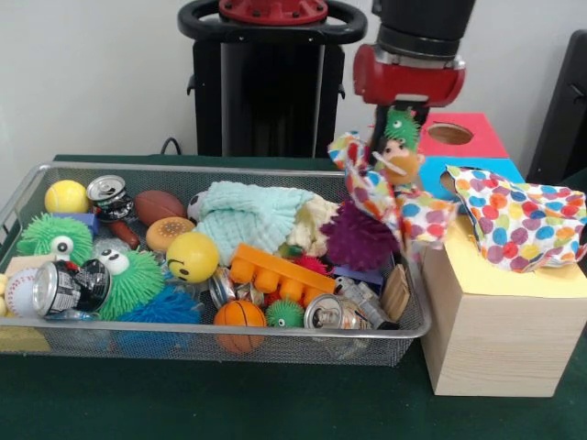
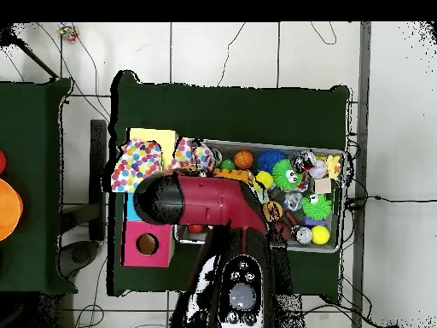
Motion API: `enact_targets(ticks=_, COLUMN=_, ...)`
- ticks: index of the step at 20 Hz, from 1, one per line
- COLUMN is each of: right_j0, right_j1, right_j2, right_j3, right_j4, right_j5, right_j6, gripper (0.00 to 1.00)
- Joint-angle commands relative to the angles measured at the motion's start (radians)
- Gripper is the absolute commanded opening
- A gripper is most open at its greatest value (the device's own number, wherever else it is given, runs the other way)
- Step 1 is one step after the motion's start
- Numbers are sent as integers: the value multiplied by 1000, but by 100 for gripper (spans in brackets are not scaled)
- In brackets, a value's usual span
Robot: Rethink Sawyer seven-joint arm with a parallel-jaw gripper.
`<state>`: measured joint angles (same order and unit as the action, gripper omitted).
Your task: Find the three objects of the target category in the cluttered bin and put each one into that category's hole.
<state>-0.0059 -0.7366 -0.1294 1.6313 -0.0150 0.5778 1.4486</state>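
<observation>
Box: pale wood with yellow top, nearest the camera at front right, just beside the bin's right end.
Cloth on box: white with multicoloured dots, draped over the yellow top and covering where the hole would be; hole itself hidden in both views.
Same cloth from above: lying across the box at the bin's left end.
Bin: silver wire mesh, shallow, on the green table, full of clutter.
Near rim: basketball, 2 crushed cans, orange block, small green spiky ball.
Left end: big green spiky toy with eyes, another can, baseball, yellow ball.
Middle: yellow smiley ball, pale mint cloth, football, burger toy.
Right end: purple fuzzy toy.
Gripper: below the red wrist, over the bin's right end, behind a green-haired doll; open or closed, cannot tell.
2nd dotted cloth: hanging under the gripper above the bin's right end, trailing toward the box; grip point hidden.
Other boxes: blue top behind the yellow one, red top with round cutout farthest back.
Arm: from above, red, reaching across to the bin's left end.
</observation>
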Motion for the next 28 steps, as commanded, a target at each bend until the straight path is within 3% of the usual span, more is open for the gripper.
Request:
enact_targets(ticks=1, right_j0=-146, right_j1=24, right_j2=135, right_j3=83, right_j4=17, right_j5=-79, right_j6=52, gripper=0)
enact_targets(ticks=4, right_j0=-183, right_j1=32, right_j2=149, right_j3=63, right_j4=-9, right_j5=-74, right_j6=36, gripper=0)
enact_targets(ticks=10, right_j0=-196, right_j1=77, right_j2=91, right_j3=7, right_j4=-68, right_j5=-60, right_j6=59, gripper=0)
enact_targets(ticks=26, right_j0=-203, right_j1=105, right_j2=59, right_j3=-12, right_j4=-84, right_j5=-62, right_j6=114, gripper=0)
enact_targets(ticks=27, right_j0=-197, right_j1=107, right_j2=51, right_j3=-14, right_j4=-80, right_j5=-45, right_j6=123, gripper=100)
enact_targets(ticks=28, right_j0=-193, right_j1=106, right_j2=47, right_j3=-12, right_j4=-84, right_j5=-50, right_j6=125, gripper=100)
